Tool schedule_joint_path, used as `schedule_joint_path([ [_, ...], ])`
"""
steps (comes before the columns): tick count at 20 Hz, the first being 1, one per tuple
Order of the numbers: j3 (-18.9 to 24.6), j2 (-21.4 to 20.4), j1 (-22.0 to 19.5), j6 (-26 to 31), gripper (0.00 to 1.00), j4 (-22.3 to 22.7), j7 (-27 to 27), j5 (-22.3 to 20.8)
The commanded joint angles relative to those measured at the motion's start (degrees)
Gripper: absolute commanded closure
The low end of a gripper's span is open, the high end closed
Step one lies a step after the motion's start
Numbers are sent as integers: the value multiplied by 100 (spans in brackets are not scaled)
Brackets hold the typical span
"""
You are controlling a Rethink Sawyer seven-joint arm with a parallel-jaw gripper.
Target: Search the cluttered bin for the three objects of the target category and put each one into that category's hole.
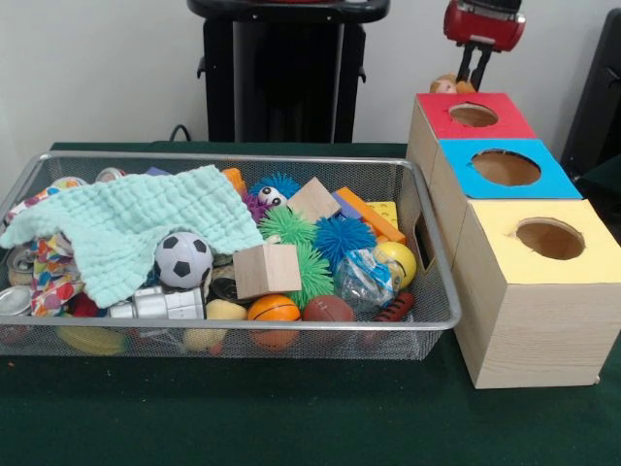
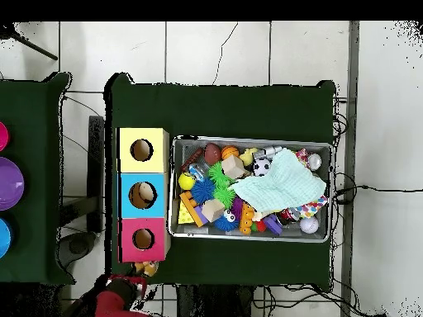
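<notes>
At the far right corner of the table, in the front view, the gripper (image 1: 473,73) hangs just behind the red-topped box (image 1: 432,146), its red body above the box's far edge; it is clenched. Held in its fingers, level with the top of the same box, is a small tan and orange rounded toy (image 1: 445,85). The overhead view shows that toy (image 2: 149,267) in the air above the green cloth-covered table, close against the box's robot-side wall, held by the gripper (image 2: 124,290). The round hole (image 1: 473,115) in the red top lies just in front of the gripper. The blue-topped box (image 1: 505,167) and the yellow-topped box (image 1: 543,291) stand in a touching row nearer the camera. Left of the boxes and just beside them is the wire mesh bin (image 1: 243,325), crowded with things. A mint green cloth (image 1: 126,223) drapes over its left half, a soccer ball (image 1: 183,259) at the cloth's near edge. A wooden cube (image 1: 266,269) rests near the middle, with a green spiky ball (image 1: 287,225) and a blue spiky ball (image 1: 344,238) behind it. A yellow ball (image 1: 395,262) sits toward the right wall. Against the near wall lies a pale yellow bun-like toy (image 1: 225,311), beside an orange ball (image 1: 274,309).
</notes>
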Motion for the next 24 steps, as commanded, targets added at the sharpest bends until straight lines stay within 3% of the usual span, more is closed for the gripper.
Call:
schedule_joint_path([
  [1,-546,54,266,1185,100,-847,1510,421],
  [7,-1005,-41,568,1755,100,-1094,1616,293],
  [17,-761,-79,301,1627,100,-1166,1521,329],
  [24,-612,21,59,1800,100,-1595,1454,359],
])
